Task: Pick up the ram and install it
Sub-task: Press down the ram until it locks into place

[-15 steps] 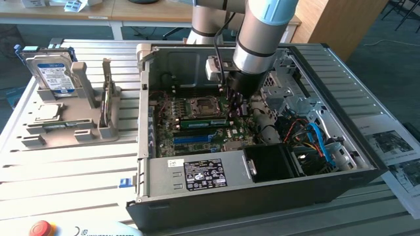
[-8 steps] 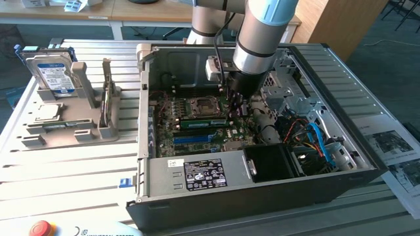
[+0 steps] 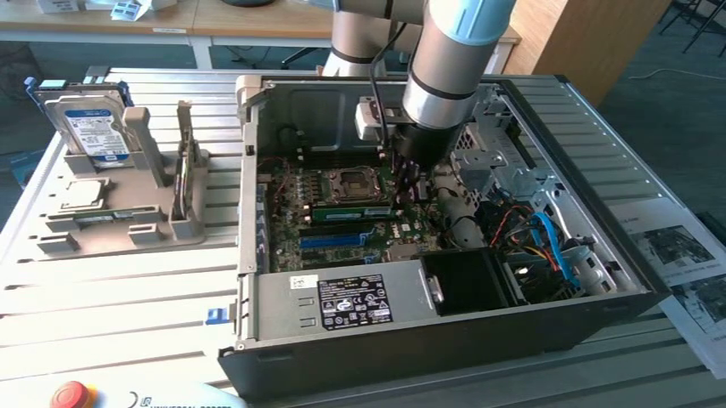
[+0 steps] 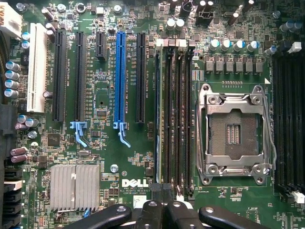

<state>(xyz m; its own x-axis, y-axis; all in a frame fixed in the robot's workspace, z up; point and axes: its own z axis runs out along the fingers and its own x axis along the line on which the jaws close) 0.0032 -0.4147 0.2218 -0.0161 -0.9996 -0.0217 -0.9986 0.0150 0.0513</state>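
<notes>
Apparently the seating step: the ram [image 3: 343, 206] looks to stand in a slot [image 4: 177, 119] just beside the socket [image 4: 234, 133], though I cannot tell if it is latched; finishing calls for straight, even pressure. Arm reaches steeply down into the case [image 3: 454, 340], gripper [image 3: 405, 189] clenched, over the slots' end

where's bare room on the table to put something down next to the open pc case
Free: the slatted metal table in front of the grey parts holder, on the exterior view's left of the black computer case. Crowded: the holder with the blue-labelled hard drive, the case interior around the black gripper, and the papers on the exterior view's right.
</notes>
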